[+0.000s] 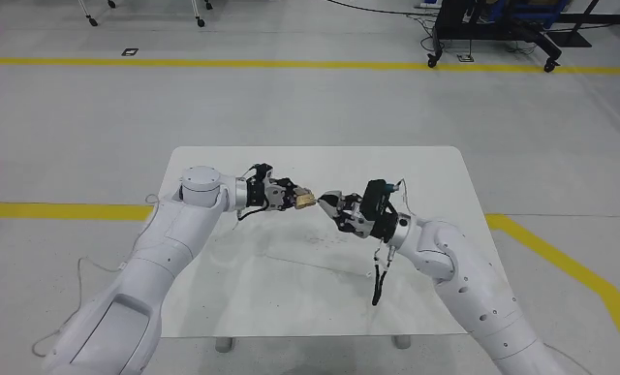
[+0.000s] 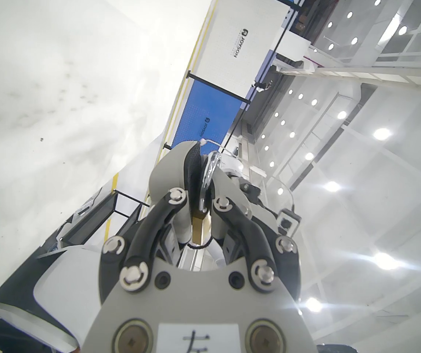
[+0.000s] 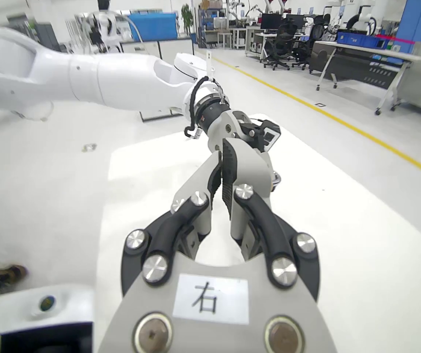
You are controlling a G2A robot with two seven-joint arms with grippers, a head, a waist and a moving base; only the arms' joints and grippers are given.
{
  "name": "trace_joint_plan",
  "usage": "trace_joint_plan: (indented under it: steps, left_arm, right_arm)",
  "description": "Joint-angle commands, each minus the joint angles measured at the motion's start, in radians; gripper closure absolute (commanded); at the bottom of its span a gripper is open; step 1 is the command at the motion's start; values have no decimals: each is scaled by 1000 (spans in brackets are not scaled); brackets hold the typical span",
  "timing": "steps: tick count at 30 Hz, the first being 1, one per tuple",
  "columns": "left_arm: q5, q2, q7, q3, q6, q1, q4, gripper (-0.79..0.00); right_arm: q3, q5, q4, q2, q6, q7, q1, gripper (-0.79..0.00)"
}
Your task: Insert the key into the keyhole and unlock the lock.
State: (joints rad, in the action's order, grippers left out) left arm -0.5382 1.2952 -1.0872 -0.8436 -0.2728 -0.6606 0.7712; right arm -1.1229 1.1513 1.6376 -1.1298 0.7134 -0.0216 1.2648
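Note:
A brass padlock (image 1: 304, 199) hangs above the middle of the white table (image 1: 320, 297), with my left gripper (image 1: 290, 195) shut on it. In the left wrist view the brass body (image 2: 197, 226) sits deep between the fingers (image 2: 168, 178), and a silver metal part (image 2: 210, 170) with a white string lies near their tips. My right gripper (image 1: 328, 201) faces the lock from the other side, tips almost touching it. Its pads (image 3: 229, 170) are pressed together in the right wrist view, the thin key hidden between them. A small silver piece (image 3: 276, 179) shows beside one finger.
Both arms meet over the table's centre, well above its surface. A black cable (image 1: 380, 278) dangles from the right forearm. The table's far edge (image 1: 320, 148) borders open floor with a yellow line (image 1: 291, 63).

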Motion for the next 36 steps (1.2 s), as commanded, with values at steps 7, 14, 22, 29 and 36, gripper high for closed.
trace_joint_plan:
  steps: [7,14,22,29,36]
  left_arm:
    - [10,-1,97,-9,-35,-42,80,0]
    - [-19,-4,68,-30,-37,-54,90,0]
    - [-20,-4,51,-39,-32,-57,90,0]
    - [5,-2,67,-30,-47,-56,95,0]
    - [16,-1,61,-32,-46,-52,92,0]
  right_arm:
    - [11,656,104,32,-119,-187,69,0]
    - [28,840,161,40,-247,-175,128,0]
    - [49,931,204,41,-275,-95,150,0]
    - [98,999,226,31,-307,3,137,0]
    - [120,1021,226,22,-316,64,120,0]
